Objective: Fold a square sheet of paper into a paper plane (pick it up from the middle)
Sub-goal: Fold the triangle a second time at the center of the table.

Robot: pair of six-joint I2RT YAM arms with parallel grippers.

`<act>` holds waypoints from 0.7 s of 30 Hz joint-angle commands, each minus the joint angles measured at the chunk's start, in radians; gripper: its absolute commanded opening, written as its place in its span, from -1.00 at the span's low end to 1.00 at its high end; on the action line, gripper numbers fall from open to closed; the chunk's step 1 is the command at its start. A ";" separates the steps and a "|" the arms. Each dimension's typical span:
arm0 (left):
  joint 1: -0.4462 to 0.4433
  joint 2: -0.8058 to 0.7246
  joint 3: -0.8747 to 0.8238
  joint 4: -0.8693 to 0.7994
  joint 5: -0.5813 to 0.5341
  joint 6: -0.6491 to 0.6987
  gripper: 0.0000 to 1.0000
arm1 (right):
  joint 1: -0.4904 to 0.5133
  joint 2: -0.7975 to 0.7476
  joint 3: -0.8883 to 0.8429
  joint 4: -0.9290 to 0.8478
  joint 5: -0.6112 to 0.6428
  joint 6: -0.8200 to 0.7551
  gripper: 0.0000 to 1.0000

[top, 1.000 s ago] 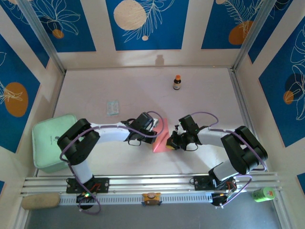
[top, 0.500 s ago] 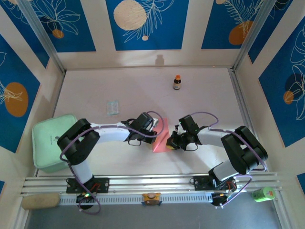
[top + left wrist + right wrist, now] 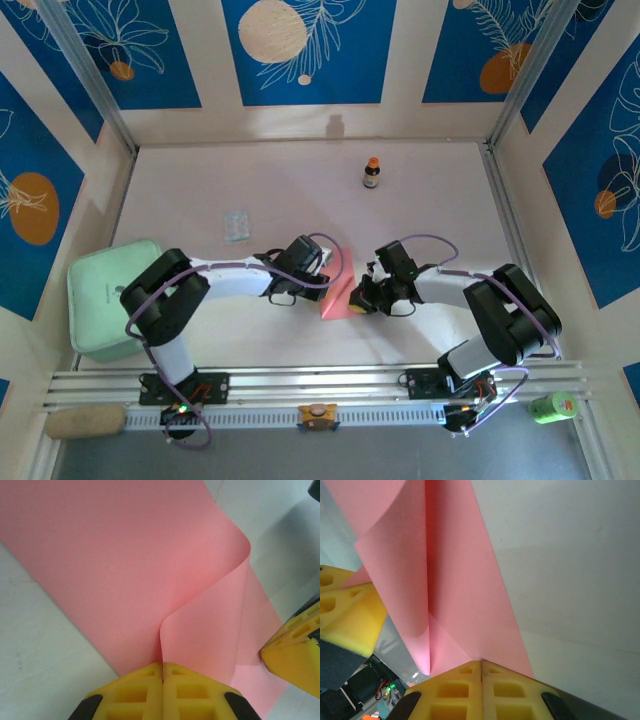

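The salmon-pink square sheet of paper (image 3: 338, 285) lies between the two arms at the table's middle front. It is partly folded, with one flap curling up. My left gripper (image 3: 322, 268) is shut on the sheet's edge. In the left wrist view its yellow fingertips (image 3: 162, 667) meet on a raised fold of the sheet (image 3: 125, 565). My right gripper (image 3: 358, 297) is shut on the opposite side. In the right wrist view its fingertips (image 3: 481, 662) pinch the creased paper (image 3: 455, 575). Each wrist view also catches the other gripper's yellow finger (image 3: 295, 650) (image 3: 345, 615).
A small brown bottle (image 3: 372, 173) stands at the back of the table. A pale translucent packet (image 3: 236, 224) lies left of centre. A mint-green box (image 3: 108, 298) sits at the left edge. A green can (image 3: 553, 405) and a beige roll (image 3: 85, 421) rest beyond the front rail.
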 commanded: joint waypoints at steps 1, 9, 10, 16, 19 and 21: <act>0.014 0.018 -0.018 0.002 -0.003 -0.007 -1.00 | 0.004 0.021 -0.001 -0.072 0.040 -0.009 -1.00; 0.014 0.026 -0.021 0.008 0.006 -0.012 -1.00 | -0.006 -0.071 0.018 0.022 0.010 -0.016 -1.00; 0.014 0.026 -0.021 0.008 0.006 -0.013 -1.00 | -0.007 -0.076 0.020 0.041 0.000 -0.014 -1.00; 0.015 0.032 -0.019 0.012 0.010 -0.015 -1.00 | -0.002 -0.068 0.036 0.126 -0.023 -0.003 -1.00; 0.014 0.033 -0.021 0.017 0.010 -0.017 -1.00 | -0.002 -0.032 0.066 0.146 -0.058 -0.008 -1.00; 0.014 0.036 -0.021 0.018 0.013 -0.018 -1.00 | 0.003 0.001 0.086 0.158 -0.073 -0.003 -1.00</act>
